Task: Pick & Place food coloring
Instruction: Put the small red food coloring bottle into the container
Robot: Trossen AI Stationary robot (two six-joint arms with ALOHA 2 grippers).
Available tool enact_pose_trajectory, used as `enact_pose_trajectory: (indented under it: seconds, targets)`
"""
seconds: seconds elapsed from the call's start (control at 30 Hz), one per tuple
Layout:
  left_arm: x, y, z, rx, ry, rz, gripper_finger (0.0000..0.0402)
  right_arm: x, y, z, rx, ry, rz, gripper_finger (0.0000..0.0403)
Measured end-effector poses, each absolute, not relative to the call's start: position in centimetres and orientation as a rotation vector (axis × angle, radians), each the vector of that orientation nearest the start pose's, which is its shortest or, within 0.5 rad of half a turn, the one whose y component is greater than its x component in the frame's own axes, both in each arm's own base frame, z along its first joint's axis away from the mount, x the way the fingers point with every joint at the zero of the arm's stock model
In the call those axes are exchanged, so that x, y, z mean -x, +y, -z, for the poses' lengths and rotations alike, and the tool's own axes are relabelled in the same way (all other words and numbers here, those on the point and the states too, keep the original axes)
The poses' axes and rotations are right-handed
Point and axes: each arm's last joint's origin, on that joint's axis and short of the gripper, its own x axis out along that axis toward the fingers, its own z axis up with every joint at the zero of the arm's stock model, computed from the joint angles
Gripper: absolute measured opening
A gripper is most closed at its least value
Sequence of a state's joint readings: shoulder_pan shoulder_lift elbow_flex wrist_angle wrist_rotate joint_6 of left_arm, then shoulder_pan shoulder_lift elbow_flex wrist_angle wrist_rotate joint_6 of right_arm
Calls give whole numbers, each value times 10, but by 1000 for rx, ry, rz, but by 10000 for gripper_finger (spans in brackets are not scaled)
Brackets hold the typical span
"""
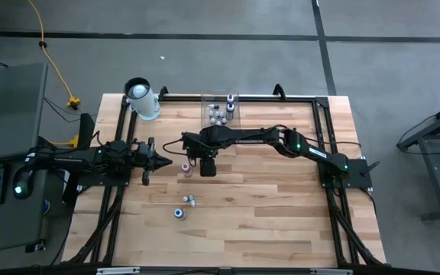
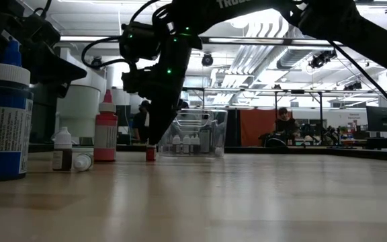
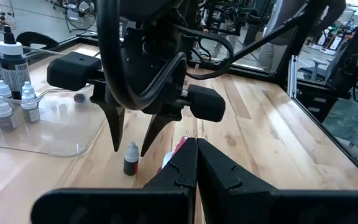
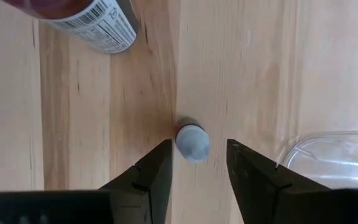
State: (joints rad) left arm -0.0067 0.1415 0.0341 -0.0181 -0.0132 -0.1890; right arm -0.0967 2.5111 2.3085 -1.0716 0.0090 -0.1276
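Task partly done, we judge. The clear bin at the table's far edge holds several food coloring bottles; we can't count them exactly. At least 5 are out on the wood: 1 small dark bottle under the right gripper, a pink-red bottle just beside it, and 3 more nearer the front, 2 small whitish-capped ones and 1 blue.

Right gripper points straight down over the small dark bottle, fingers spread and empty, 1 on each side of its pale cap, not touching it. Next step is likely closing and carrying it to the bin, which sits near.

Left gripper hangs near the pink-red bottle, fingers pressed together, holding nothing we can see.

Looks: bottles are tiny next to the grippers, with whitish caps, printed labels, and dark, pink-red or blue bodies. In the low view some stand upright and 1 lies on its side. A white cylinder stands at the far left corner, not part of the job.
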Motion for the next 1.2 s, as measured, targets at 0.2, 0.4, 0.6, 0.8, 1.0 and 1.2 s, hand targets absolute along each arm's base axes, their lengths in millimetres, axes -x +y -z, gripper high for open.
enact_pose_trajectory:
  seconds: [0.2,0.4,0.6,0.8,1.0,1.2]
  targets:
    - [-105,0,-162,188,125,-18,1,-511,-50,-177,39,1275,21,116]
    - [-105,0,-162,188,124,-18,1,-511,-50,-177,33,1275,24,91]
    - [-105,0,-162,188,124,-18,1,-511,-49,-178,7,1271,19,57]
    - [-105,0,-162,188,125,-15,1,-511,-49,-178,5,1271,16,45]
    - [-105,0,-162,188,125,-15,1,-510,-48,-177,-2,1278,7,51]
    - [-105,0,-162,188,124,-15,1,-509,-45,-177,-43,1290,17,35]
